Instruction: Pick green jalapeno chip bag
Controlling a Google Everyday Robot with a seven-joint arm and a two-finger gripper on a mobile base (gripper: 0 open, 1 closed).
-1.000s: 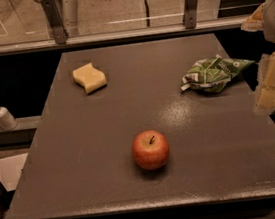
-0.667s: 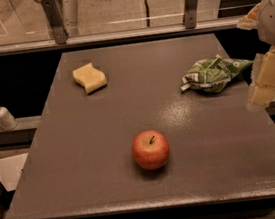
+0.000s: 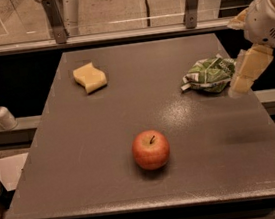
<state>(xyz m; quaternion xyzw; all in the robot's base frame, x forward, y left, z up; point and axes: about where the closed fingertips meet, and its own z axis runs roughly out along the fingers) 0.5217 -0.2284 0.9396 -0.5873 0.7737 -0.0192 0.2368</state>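
The green jalapeno chip bag (image 3: pixel 208 74) is a crumpled green and white foil bag lying on the right side of the dark table (image 3: pixel 112 185), near its right edge. My gripper (image 3: pixel 241 83) hangs at the right edge of the view, just right of the bag and slightly above the table. It overlaps the bag's right end in the view, and I cannot tell if it touches it. Nothing shows in the gripper.
A red apple (image 3: pixel 151 150) stands at the table's front middle. A wavy yellow sponge (image 3: pixel 90 77) lies at the back left. A white pump bottle (image 3: pixel 1 114) stands on a ledge to the left. A glass rail runs behind the table.
My gripper has moved left and a little down, from off the table's right edge to right beside the chip bag. The bag, apple and sponge have not moved.
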